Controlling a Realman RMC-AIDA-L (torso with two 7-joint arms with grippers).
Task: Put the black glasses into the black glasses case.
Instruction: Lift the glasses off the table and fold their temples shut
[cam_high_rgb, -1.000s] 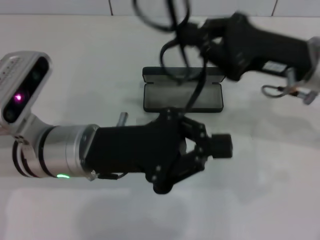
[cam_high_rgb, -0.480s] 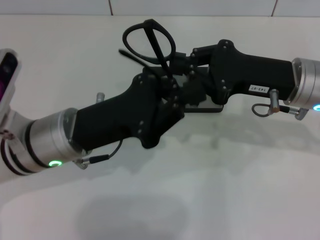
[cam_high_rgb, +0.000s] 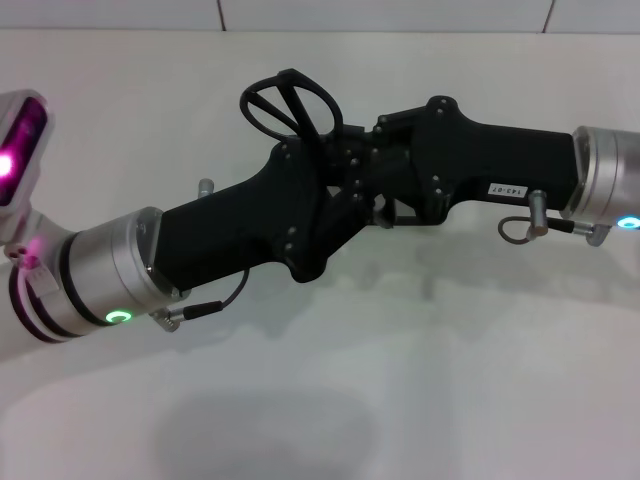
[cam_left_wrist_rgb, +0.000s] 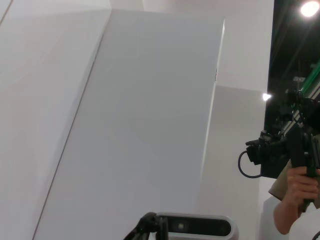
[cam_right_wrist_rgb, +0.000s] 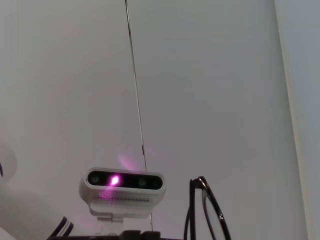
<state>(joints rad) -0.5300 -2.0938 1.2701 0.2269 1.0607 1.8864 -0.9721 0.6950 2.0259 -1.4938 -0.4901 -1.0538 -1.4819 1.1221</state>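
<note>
The black glasses (cam_high_rgb: 290, 103) are held up in the air above the table, lenses on edge. They also show in the right wrist view (cam_right_wrist_rgb: 205, 212). My right gripper (cam_high_rgb: 345, 150) reaches in from the right and appears shut on their bridge. My left gripper (cam_high_rgb: 335, 190) comes from the left and presses up against the right gripper just below the glasses. The two black grippers overlap there. The black glasses case is almost wholly hidden behind them; only a dark edge (cam_high_rgb: 405, 216) shows under the right gripper.
The white table (cam_high_rgb: 420, 380) spreads around the arms, with a tiled wall at the back. The left wrist camera (cam_right_wrist_rgb: 122, 186) glows magenta in the right wrist view. A person's hand (cam_left_wrist_rgb: 297, 187) shows far off in the left wrist view.
My left arm swung back from the front of the table to meet the right gripper. The right gripper brought the glasses lower and leftward. Both arms now cover the open case.
</note>
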